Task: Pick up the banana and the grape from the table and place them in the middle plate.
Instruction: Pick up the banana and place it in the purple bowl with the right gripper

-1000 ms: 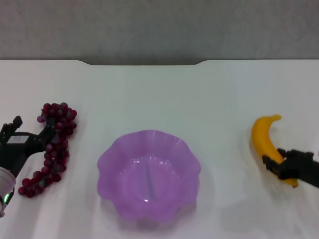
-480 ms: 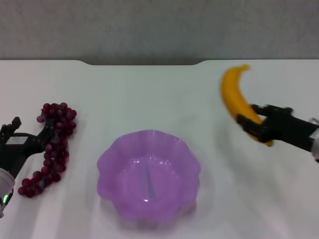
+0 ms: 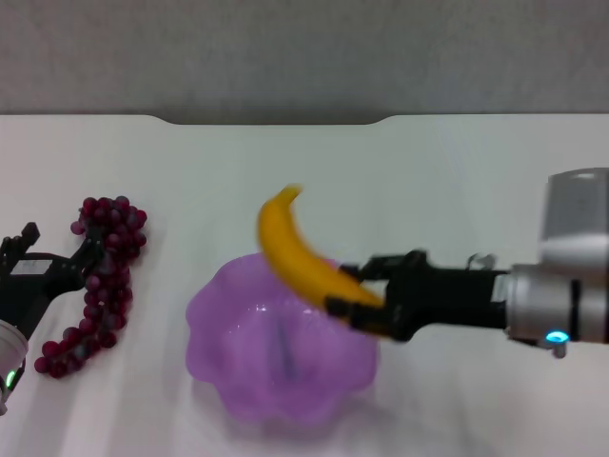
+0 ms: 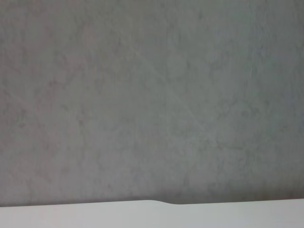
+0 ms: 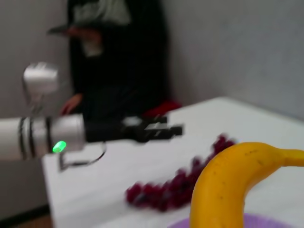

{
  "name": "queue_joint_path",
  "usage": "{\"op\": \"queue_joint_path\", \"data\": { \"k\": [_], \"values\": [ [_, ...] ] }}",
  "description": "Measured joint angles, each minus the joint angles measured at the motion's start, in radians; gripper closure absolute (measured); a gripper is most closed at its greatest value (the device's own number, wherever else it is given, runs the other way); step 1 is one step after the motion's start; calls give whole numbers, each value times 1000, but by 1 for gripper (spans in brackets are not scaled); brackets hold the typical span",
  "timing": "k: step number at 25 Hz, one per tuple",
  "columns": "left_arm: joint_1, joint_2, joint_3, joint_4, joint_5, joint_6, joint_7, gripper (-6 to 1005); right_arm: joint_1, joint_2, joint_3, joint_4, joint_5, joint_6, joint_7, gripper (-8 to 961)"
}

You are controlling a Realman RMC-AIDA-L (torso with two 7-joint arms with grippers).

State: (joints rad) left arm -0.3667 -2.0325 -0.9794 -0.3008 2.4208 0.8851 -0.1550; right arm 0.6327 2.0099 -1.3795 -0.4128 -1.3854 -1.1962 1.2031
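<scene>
left gripper [image 3: 62, 262] sits at the table's [image 3: 190, 162] left edge, jaws apart and empty in the air near the grape [image 3: 100, 281], which lies on the table well left of the middle plate [image 3: 238, 367]. right gripper [image 3: 366, 300] reaches in from the right, jaws clamped on the banana [image 3: 295, 252], held tilted in the air over the plate's right half

yellow-orange banana [image 3: 290, 252], dark red-purple grape [image 3: 100, 276], translucent purple middle plate [image 3: 238, 376], white table [image 3: 428, 190]
</scene>
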Motion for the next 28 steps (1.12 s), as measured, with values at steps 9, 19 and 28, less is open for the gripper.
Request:
{"op": "queue_joint_path", "data": {
  "k": [9,19,28],
  "values": [
    [-2,0,0,-2,0,0,0,121,93,0,-260,9,-60,213,171,408],
    [-8,0,1,-6,1,0,0,122,145,3,-304,31,-116,328,192,398],
    [-12,0,1,-8,2,0,0,122,195,5,-310,31,-118,362,129,389]
  ]
}}
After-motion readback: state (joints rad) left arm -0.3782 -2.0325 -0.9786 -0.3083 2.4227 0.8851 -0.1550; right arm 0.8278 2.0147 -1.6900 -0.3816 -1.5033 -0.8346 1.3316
